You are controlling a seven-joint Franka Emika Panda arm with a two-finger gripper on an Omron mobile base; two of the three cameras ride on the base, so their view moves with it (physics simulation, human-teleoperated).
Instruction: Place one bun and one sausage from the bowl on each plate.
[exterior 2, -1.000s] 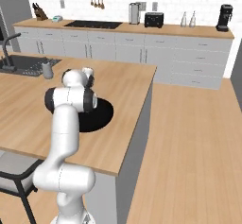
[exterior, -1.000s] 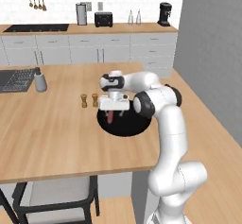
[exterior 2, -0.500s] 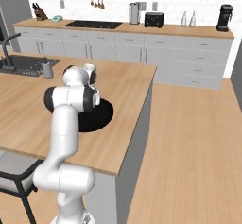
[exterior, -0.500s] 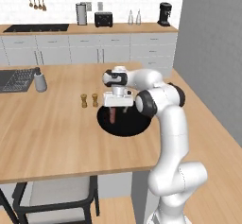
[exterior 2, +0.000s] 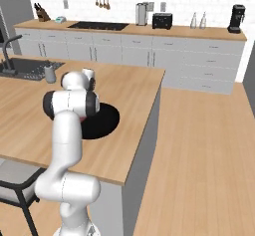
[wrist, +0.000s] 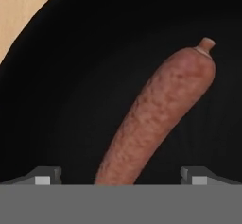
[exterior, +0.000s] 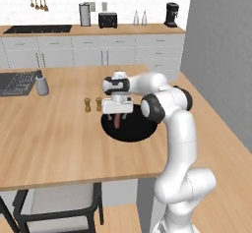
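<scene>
We start with the tabletop (exterior: 54, 143), a broad wooden island slab that carries everything we work on. Near its right edge lies the bowl (exterior: 140, 129), a wide, shallow black dish, also plain in the right base view (exterior 2: 107, 123). Left of it stand two small brown shakers (exterior: 93, 104), and farther left a grey canister (exterior: 42, 85) beside the sink.

Our gripper (exterior: 117, 113) hangs low over the far left part of the bowl, its jaws spread as wide as they go and pinching nothing. In the hand view the two fingertips (wrist: 45, 176) sit at the lower corners, far apart, with the sausage (wrist: 158, 119) running up between them against the black floor of the bowl (wrist: 71, 76). From the left base view the sausage (exterior: 117, 122) shows just under the hand.

We judge the sausage to be light, somewhat soft and smooth-skinned, so it may roll or slide out of a careless pinch. It curves slightly and ends in a small knotted tip. We would take it across its thick middle, jaws square to its length, and close gently. We cannot make out any bun or the plates from these views.
</scene>
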